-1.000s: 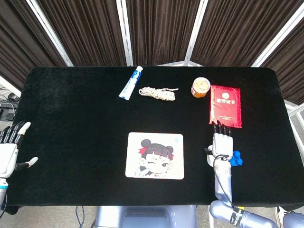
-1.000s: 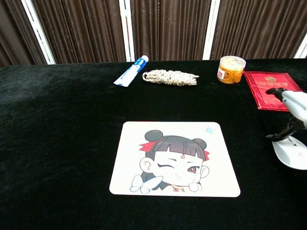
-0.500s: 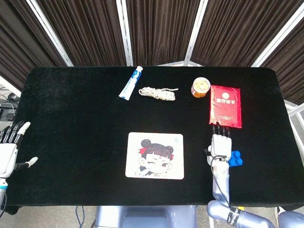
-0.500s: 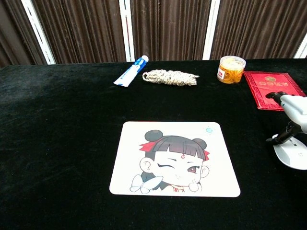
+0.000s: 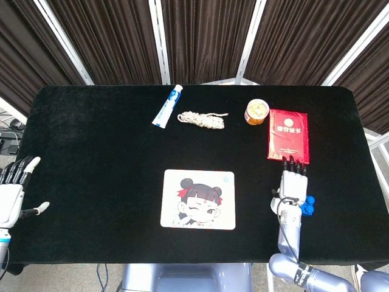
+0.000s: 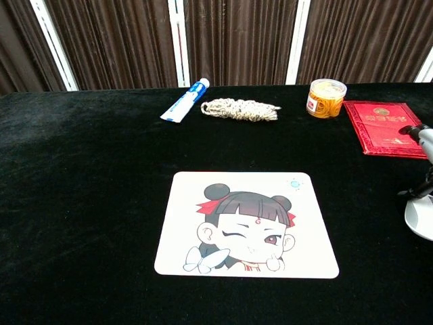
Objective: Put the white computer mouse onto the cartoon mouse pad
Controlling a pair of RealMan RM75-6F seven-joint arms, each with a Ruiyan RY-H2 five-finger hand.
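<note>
The white computer mouse (image 6: 421,217) lies on the black worktop (image 5: 97,158) at the right side, well apart from the cartoon mouse pad (image 5: 198,199); only its left part shows at the edge of the chest view, and in the head view it is partly hidden beneath the right hand (image 5: 292,188). That hand lies palm-down over the mouse, its fingers (image 5: 292,163) stretched straight toward the far edge and lying side by side, with their dark tips at the near edge of the red booklet (image 5: 289,135). In the chest view a dark thumb tip (image 6: 417,191) sits against the mouse's upper left edge, so the hand touches the mouse, but I cannot tell whether the fingers actually clamp on it. A small blue object (image 5: 309,204) lies just beside the hand on its right.

The left hand (image 5: 12,196) hovers at the left edge of the worktop, holding nothing, its fingers apart and the thumb sticking out sideways.

Along the far side of the worktop lie a toothpaste tube (image 5: 168,106), a coil of pale rope (image 5: 202,119) and a small yellow jar (image 5: 256,112), the jar just beside the booklet.
</note>
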